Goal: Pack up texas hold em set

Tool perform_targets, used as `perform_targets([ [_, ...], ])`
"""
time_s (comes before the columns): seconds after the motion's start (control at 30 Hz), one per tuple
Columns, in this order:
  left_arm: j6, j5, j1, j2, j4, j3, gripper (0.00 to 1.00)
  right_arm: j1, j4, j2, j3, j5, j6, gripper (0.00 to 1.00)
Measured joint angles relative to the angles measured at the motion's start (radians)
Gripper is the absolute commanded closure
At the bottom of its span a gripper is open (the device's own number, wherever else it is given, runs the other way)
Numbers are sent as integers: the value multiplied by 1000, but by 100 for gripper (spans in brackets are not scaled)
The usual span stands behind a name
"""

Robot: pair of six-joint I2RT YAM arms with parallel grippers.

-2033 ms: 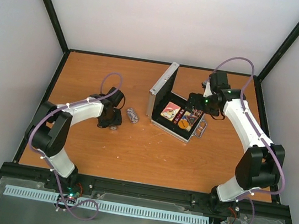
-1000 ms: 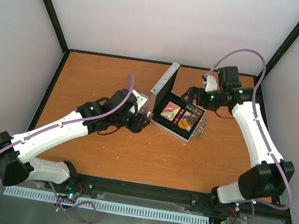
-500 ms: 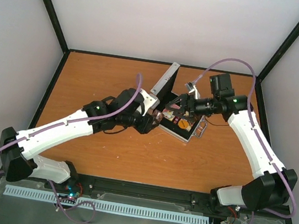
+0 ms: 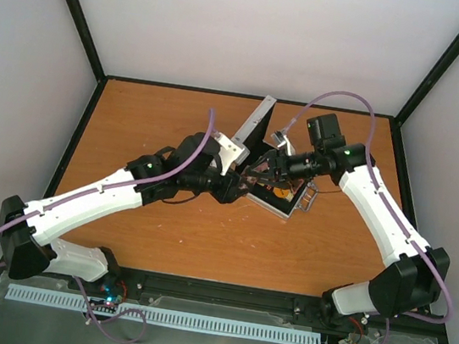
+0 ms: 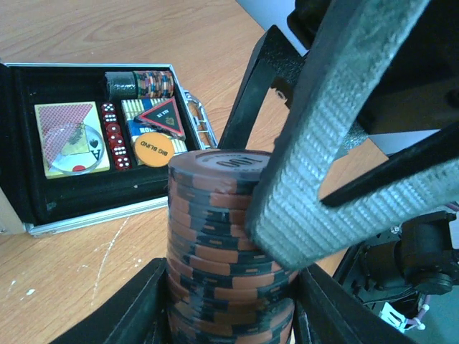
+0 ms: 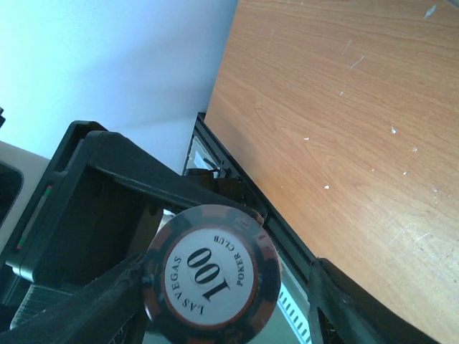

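step in hand, as i am reading it: a mid-air handover of the long stack of brown-and-black striped poker chips (image 5: 215, 236) from left to right, so that the right arm can be setting it into the small square silver metal case with black lining (image 5: 93, 217).

the left gripper (image 5: 229, 290) is clamping the stack at the end nearest its own camera, with a black finger lying along each side. the right gripper (image 6: 229, 279) is straddling the opposite end with its jaws parted. its grey ribbed pad (image 5: 315, 136) is touching the chips on one side, while the right wrist view is showing a gap on the other.

the stack is hanging over the wooden bench (image 4: 161, 231), just beside the case's left rim. the case is lying open right of the bench's middle, towards the far edge, with its lid upright. inside it are lying a boxed card deck (image 5: 68, 140), red dice (image 5: 111, 136), a dark red-edged triangle (image 5: 161, 115) and an orange disc (image 5: 154, 148).

doing it well, in my judgement:
- the right pads should be closing along the stack's length, square to its axis.
- the left gripper should be letting go only once both right pads are bearing.
- there should be no twisting, since loose chips between the two grips could be spilling.
- which slot is free i cannot tell.
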Motion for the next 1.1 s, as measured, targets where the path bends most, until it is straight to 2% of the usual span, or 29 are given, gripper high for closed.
perform_targets([
  [0.1,-6,11,0,0,10,-1,81,6,3,2,0,-2,2,53],
  [0.2,-12,16,0,0,10,-6,78,12,7,2,0,-2,-2,73],
  [0.27,-17,14,0,0,10,-8,66,13,5,2,-1,5,5,85],
  [0.47,-39,-21,-1,0,32,-8,11,16,11,-5,0,46,2,86],
  [0.53,-56,-55,-1,-9,64,-7,1,13,-2,-6,2,98,3,86],
  [0.63,-93,-141,2,-40,77,-3,0,-26,-2,-22,0,177,21,85],
  [0.73,-140,-198,49,-60,46,40,0,-111,60,-79,-46,261,63,84],
  [0.83,-197,-223,185,-56,-28,141,0,-174,152,-144,-133,384,132,84],
  [0.93,-219,-192,325,-51,-60,204,0,-175,271,-159,-220,478,209,84],
  [1.03,-224,-127,442,-31,-89,237,0,-172,403,-126,-294,566,292,84],
  [1.1,-222,-96,482,-7,-102,242,0,-172,460,-79,-302,620,325,84],
])
